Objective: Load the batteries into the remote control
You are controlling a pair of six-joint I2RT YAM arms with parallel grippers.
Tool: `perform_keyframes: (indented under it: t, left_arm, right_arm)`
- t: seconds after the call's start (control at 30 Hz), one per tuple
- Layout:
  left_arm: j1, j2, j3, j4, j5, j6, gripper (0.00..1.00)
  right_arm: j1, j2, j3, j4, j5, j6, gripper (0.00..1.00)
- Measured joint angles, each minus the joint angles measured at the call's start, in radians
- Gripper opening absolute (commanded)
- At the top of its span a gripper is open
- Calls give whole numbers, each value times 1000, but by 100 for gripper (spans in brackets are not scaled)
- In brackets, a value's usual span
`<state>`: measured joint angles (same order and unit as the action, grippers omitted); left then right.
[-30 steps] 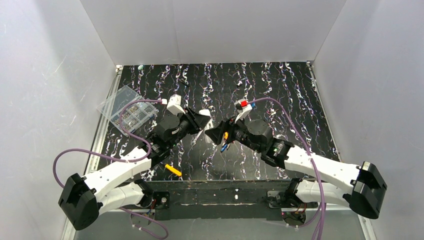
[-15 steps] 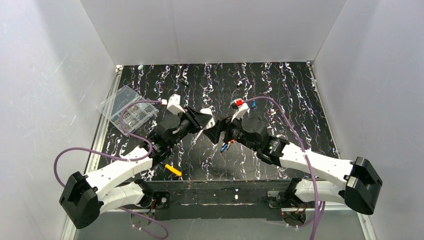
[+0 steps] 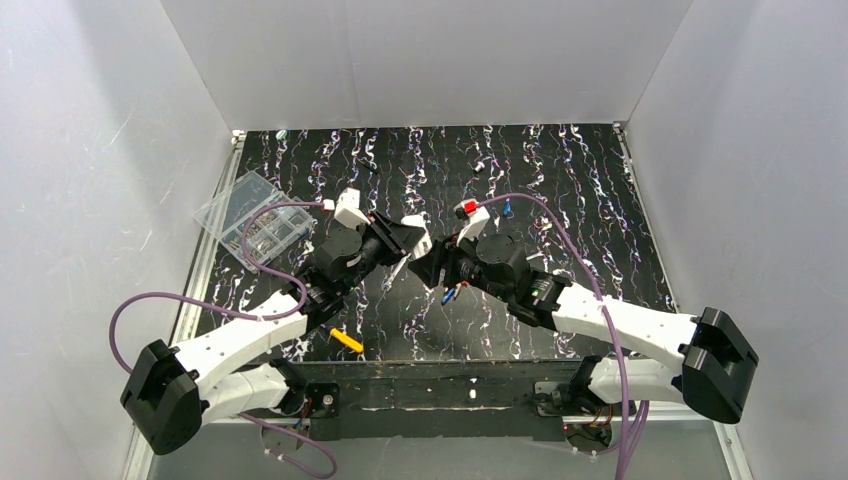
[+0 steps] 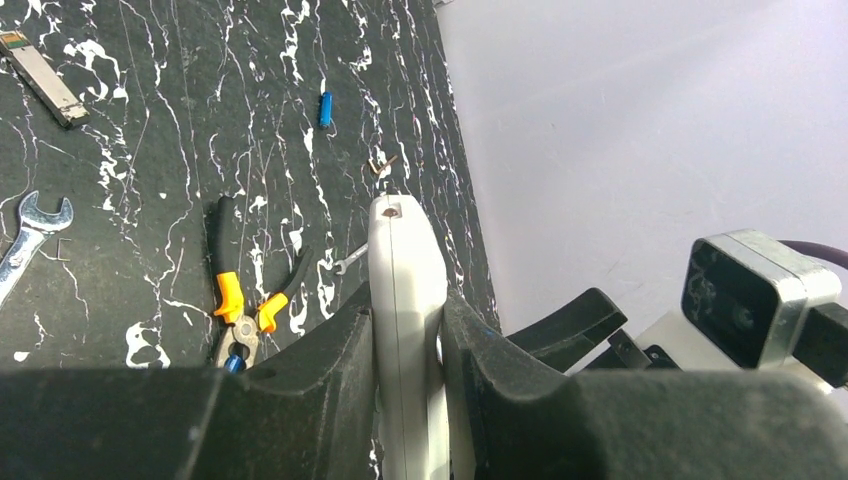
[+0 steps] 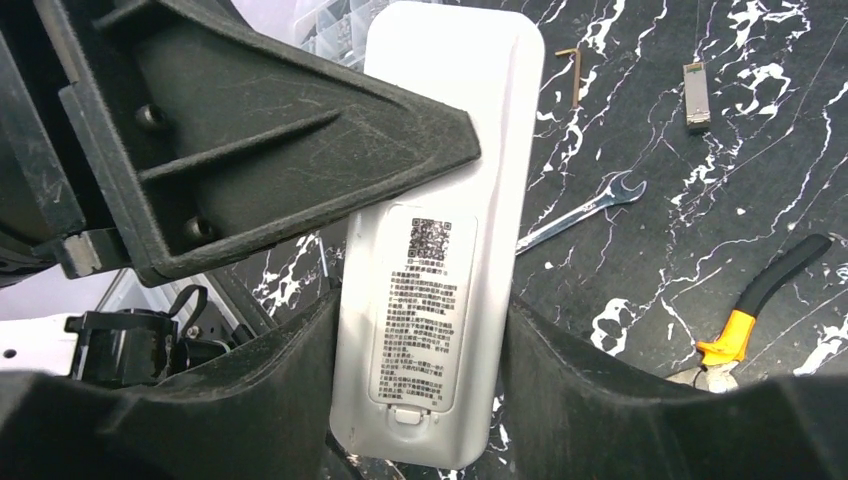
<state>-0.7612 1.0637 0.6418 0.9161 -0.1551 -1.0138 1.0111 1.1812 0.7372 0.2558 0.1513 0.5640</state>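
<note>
While a clear box (image 3: 250,215) sits far left on the surface (image 3: 560,170), the left hand (image 4: 408,305) pinches the remote control (image 4: 400,235) edge-on above that surface. The right hand (image 5: 418,325) clamps its long edges, label side toward the right wrist camera. One blue battery (image 4: 325,108) lies farther right, apart from the pliers (image 4: 240,300).

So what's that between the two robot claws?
The white remote control. The left gripper clamps its flat faces and the right gripper hugs its long edges, clearest in the right wrist view.
</note>
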Motion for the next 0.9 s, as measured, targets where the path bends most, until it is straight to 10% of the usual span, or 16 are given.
perform_keyframes:
  t: [0.2, 0.37, 0.9]
  left_arm:
    - [0, 3, -11, 23, -7, -17, 9]
    - [0, 3, -14, 35, -6, -27, 39]
    - [0, 0, -9, 25, 95, -89, 48]
  right_arm:
    - [-2, 0, 2, -3, -8, -15, 26]
    - [-3, -8, 2, -12, -8, -48, 1]
    - [-9, -177, -15, -151, -82, -218, 1]
